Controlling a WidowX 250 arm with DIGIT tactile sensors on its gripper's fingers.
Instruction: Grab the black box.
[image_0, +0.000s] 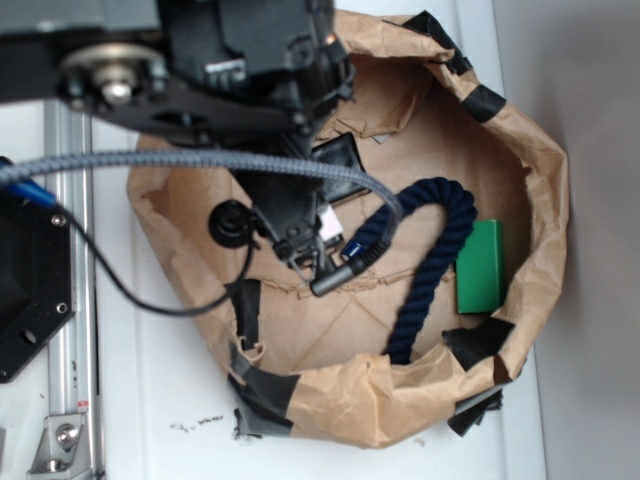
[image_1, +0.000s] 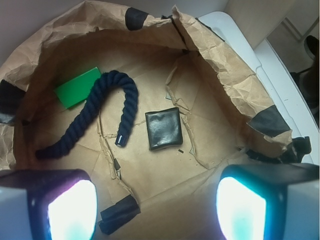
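Note:
The black box (image_1: 163, 129) lies flat on the brown paper floor, glossy and squarish. It is ahead of my gripper (image_1: 157, 210) and a little right of its centre line. My fingers (image_1: 70, 210) stand wide apart at the bottom corners of the wrist view, open, with only bare paper between them. In the exterior view the arm hangs over the paper basin and covers part of the black box (image_0: 342, 160). My gripper (image_0: 305, 242) points down into the basin next to it.
A navy rope (image_1: 100, 115) curves left of the box, and a green box (image_1: 77, 87) lies beyond it. Crumpled brown paper walls (image_1: 225, 75) with black tape patches (image_1: 118, 212) ring the floor. A grey cable (image_0: 200, 160) crosses above, and a metal rail (image_0: 70, 330) stands at the left.

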